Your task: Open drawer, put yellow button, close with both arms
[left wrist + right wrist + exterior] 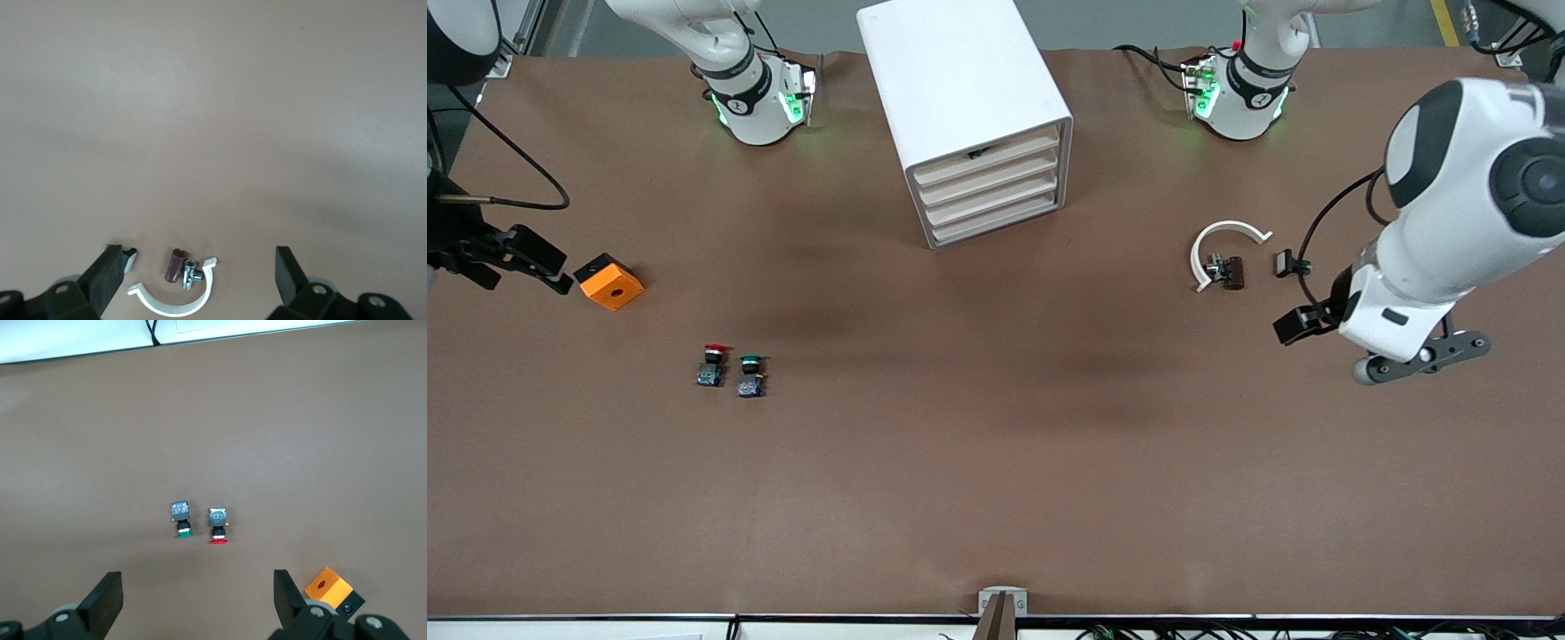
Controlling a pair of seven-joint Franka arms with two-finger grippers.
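The white cabinet point(960, 80) stands between the arm bases. Its top drawer point(996, 160) sits level with the three lower ones, with a small dark mark at its upper edge. The yellow button is not in view. My left gripper point(1303, 307) hangs open and empty over the table at the left arm's end, beside a white clamp; it also shows in the left wrist view point(197, 260). My right gripper point(516, 267) is open and empty at the right arm's end, beside an orange cube; it also shows in the right wrist view point(197, 581).
A red-capped button point(713, 364) point(217, 523) and a green-capped button point(751, 375) point(181, 520) stand side by side. The orange cube point(609, 282) point(328, 589) lies by them. The white clamp point(1209, 244) point(175, 305) lies beside a brown cylinder point(175, 265).
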